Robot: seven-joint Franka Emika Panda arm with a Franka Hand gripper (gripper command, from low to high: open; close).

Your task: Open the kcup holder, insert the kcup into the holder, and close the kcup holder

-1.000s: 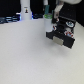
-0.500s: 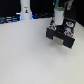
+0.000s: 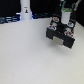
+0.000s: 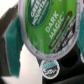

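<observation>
Up close, wrist view shows fingers (image 4: 47, 37) clamped on kcup (image 4: 50, 25); exterior also shows kcup holder (image 3: 60, 35) on desk (image 3: 25, 55).

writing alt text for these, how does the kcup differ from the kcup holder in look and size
Colour: the kcup has a bright green printed top; the kcup holder is black with pale front recesses.
Shape: the kcup is round; the kcup holder is boxy.
Size: in the exterior view the holder is a sizeable block, while the kcup is much smaller.
</observation>
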